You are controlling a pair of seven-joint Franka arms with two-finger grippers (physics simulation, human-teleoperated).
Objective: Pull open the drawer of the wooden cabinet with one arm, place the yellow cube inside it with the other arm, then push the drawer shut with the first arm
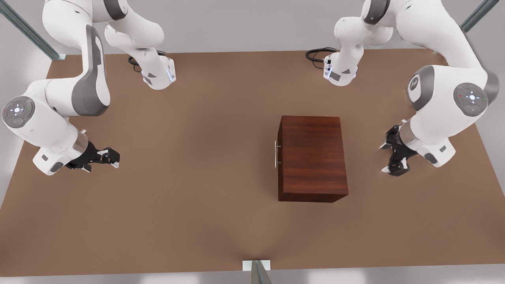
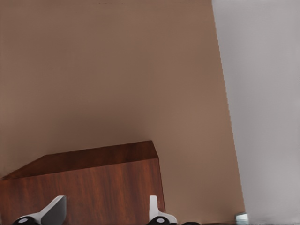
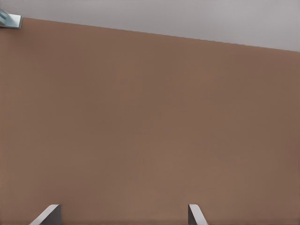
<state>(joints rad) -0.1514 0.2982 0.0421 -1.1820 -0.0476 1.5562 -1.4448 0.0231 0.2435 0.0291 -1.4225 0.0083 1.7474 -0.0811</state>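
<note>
The wooden cabinet [image 1: 311,157] stands on the brown table, a little to the front view's right of centre. Its drawer is shut, and the slim silver handle [image 1: 276,154] sits on the side facing the front view's left. My left gripper [image 1: 385,158] hovers open just off the cabinet's plain back side, at the front view's right. In the left wrist view that gripper [image 2: 105,218] faces the cabinet [image 2: 93,187] from close by. My right gripper [image 1: 115,159] waits open far off at the front view's left, over bare table [image 3: 140,122]. The yellow cube is out of view.
Both arm bases [image 1: 158,75] [image 1: 339,71] stand at the table's far edge with black cables [image 1: 317,53] beside them. Metal posts [image 1: 27,31] rise at the back corners. A small metal bracket [image 1: 256,268] sits at the near edge.
</note>
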